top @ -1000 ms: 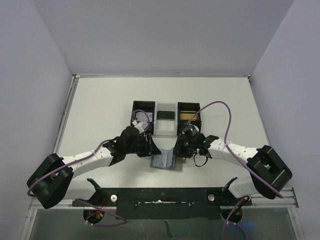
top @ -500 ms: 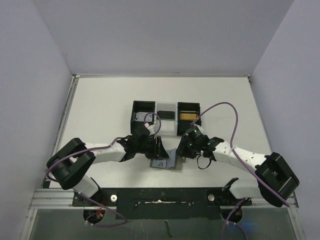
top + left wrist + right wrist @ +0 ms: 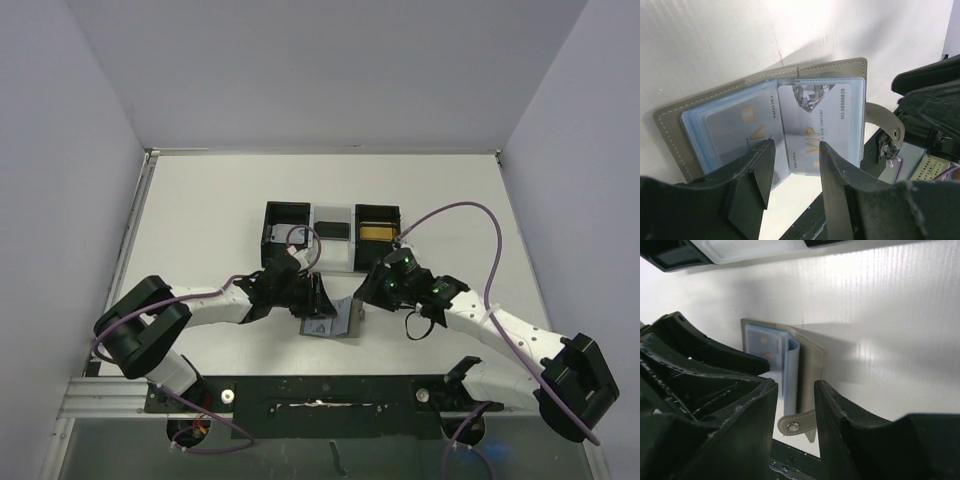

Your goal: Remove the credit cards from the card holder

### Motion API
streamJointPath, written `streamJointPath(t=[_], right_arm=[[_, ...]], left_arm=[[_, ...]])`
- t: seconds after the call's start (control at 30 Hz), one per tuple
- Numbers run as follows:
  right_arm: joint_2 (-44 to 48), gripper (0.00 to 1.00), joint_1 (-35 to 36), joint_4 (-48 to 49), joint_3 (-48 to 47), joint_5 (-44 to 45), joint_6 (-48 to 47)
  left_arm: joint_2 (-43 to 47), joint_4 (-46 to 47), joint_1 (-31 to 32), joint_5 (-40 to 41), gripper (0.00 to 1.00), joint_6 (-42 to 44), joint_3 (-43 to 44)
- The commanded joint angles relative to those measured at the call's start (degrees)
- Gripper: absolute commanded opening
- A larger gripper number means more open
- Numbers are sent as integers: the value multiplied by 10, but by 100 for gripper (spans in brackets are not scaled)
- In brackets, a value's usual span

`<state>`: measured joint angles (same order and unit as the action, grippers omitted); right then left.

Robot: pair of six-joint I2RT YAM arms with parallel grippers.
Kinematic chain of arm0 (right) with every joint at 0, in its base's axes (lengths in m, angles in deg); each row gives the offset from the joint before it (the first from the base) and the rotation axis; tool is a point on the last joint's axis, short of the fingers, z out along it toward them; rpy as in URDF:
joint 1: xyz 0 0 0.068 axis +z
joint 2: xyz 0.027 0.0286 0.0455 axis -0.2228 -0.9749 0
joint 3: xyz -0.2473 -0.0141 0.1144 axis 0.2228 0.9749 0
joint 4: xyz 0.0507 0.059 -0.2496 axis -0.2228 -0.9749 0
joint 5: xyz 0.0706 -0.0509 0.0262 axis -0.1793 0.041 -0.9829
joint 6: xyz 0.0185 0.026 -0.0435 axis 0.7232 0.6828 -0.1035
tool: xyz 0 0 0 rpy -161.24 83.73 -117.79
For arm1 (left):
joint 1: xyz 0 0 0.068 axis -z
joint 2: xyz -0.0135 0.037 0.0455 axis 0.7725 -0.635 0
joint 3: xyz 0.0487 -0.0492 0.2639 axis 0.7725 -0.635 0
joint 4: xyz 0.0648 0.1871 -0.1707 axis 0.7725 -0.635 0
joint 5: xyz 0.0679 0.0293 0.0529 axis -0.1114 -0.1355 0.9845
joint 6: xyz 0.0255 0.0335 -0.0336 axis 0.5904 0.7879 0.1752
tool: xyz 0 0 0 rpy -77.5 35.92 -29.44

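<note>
Grey card holder (image 3: 326, 322) open, left hand (image 3: 795, 149) spread above, right hand (image 3: 796, 387) spread beside, tray (image 3: 334, 258) behind.

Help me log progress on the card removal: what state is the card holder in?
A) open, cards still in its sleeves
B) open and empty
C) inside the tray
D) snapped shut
A: the card holder is open, with VIP cards showing inside it.

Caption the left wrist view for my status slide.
Card holder open on the table, VIP card showing, snap tab at right, left tool open in the foreground.
</note>
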<state>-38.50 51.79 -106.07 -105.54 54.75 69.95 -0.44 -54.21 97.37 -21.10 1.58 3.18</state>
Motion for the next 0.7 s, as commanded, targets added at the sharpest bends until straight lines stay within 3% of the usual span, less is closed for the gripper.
streamJointPath(t=[0.0, 0.23, 0.33, 0.5, 0.67], right_arm=[[25, 37, 0, 29, -38, -3, 5], [3, 37, 5, 139, -32, -95, 3], [-46, 32, 9, 173, -46, -124, 8], [-138, 27, 22, 153, -79, -131, 1], [-173, 27, 41, 147, -40, -105, 26]], left_arm=[[26, 5, 1, 11, 39, 9, 4], [54, -7, 1, 32, 35, 7, 8], [74, -17, -8, 37, 25, 7, 4], [122, -29, -30, 53, 20, -11, -22], [167, -44, -64, 49, 20, -8, -63]])
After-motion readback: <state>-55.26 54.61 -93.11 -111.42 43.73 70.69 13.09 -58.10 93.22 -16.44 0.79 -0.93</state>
